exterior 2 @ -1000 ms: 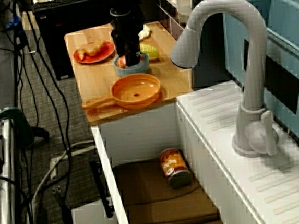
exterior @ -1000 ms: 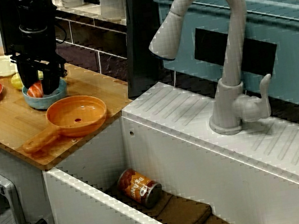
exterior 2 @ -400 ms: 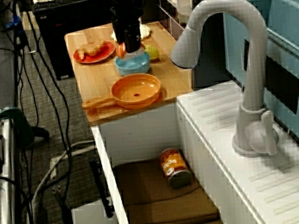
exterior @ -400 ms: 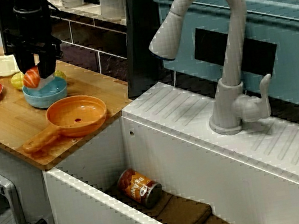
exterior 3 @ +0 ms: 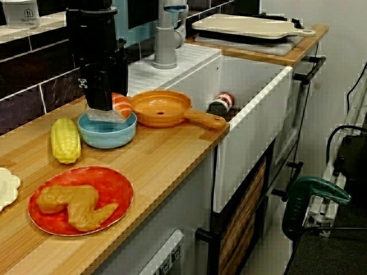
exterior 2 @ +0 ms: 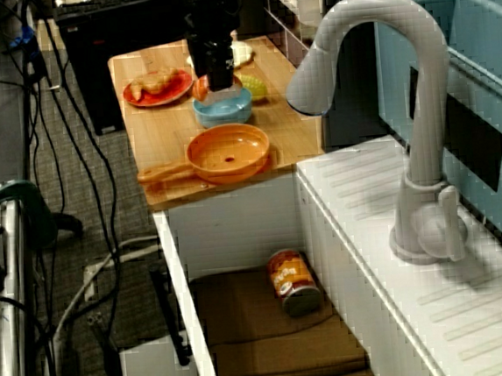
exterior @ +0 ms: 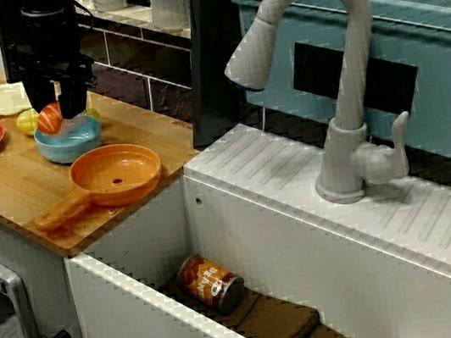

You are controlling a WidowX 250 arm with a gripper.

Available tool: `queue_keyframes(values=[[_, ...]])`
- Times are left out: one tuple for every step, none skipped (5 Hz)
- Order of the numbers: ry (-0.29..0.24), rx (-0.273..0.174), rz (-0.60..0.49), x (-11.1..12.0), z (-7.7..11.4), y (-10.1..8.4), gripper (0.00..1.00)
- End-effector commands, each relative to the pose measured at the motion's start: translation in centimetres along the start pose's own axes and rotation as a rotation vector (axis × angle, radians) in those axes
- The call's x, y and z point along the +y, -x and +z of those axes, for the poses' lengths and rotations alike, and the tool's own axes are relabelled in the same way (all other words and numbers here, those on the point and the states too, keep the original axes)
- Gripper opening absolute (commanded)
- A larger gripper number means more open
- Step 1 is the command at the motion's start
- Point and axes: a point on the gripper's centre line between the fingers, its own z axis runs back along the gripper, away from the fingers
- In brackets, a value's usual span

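Note:
My black gripper (exterior 3: 106, 110) hangs just above a light blue bowl (exterior 3: 107, 132) on the wooden counter, shut on an orange-and-white food piece (exterior 3: 121, 105). The piece sticks out sideways from between the fingers. In the view across the sink the gripper (exterior: 58, 116) holds the same piece (exterior: 48, 119) over the bowl (exterior: 71, 143). Seen along the counter from the tap end, the gripper (exterior 2: 217, 89) stands over the bowl (exterior 2: 223, 112), and the piece (exterior 2: 200, 88) shows at its right. The piece looks clear of the bowl's rim.
An orange pan (exterior 3: 160, 107) lies beside the bowl, handle towards the counter's edge. A yellow corn cob (exterior 3: 65, 140) and a red plate (exterior 3: 110, 180) of brown food sit on the other side. A can (exterior: 211, 283) lies in the sink under the grey tap (exterior: 335, 74).
One second ago the gripper was down inside the blue bowl. It has risen with the orange-and-white piece held in it and has stayed nearly still over the last half second.

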Motion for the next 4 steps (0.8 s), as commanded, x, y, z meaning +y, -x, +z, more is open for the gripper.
queue_keyframes(values=[[-0.005,-0.111,-0.044,-0.5,5.0,0.2,0.0],[0.006,-0.114,-0.056,-1.0,5.4,0.7,0.0],[0.006,-0.118,-0.075,-1.5,5.3,1.3,0.0],[0.004,-0.123,-0.105,-2.3,5.4,2.2,0.0]])
